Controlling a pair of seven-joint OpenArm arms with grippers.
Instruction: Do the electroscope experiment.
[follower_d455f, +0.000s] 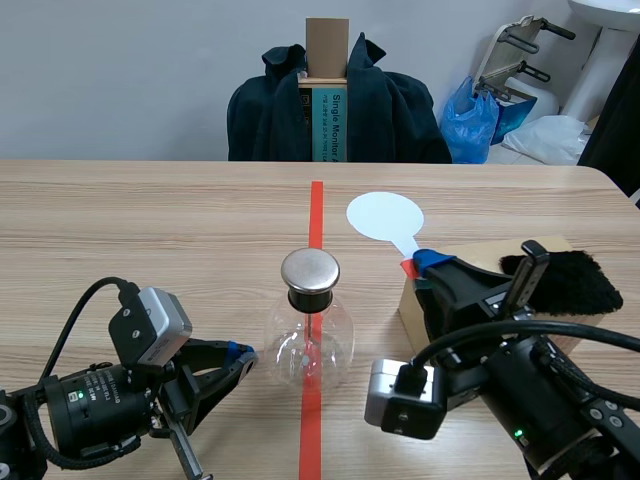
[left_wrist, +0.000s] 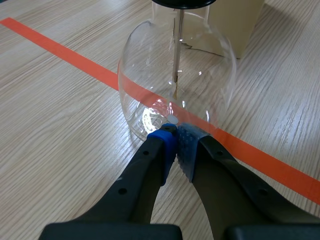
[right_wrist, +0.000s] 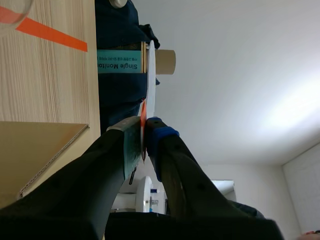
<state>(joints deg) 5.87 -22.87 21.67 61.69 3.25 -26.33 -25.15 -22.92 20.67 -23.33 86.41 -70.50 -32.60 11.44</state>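
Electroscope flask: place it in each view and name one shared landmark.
Scene view: electroscope flask stands mid-table on the orange-red tape line.
Left wrist view: just ahead of the shut left gripper, over the tape.
Right wrist view: only a glass edge shows, far beside the right gripper shut on the white paddle.
Shared landmark: the tape line.

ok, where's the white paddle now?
Scene view, right of the tape line: the paddle is held by its handle in the right gripper, past the flask.

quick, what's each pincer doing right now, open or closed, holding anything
Left pincer: closed on nothing, tips at the base of the glass flask.
Right pincer: closed on the handle of the white paddle.
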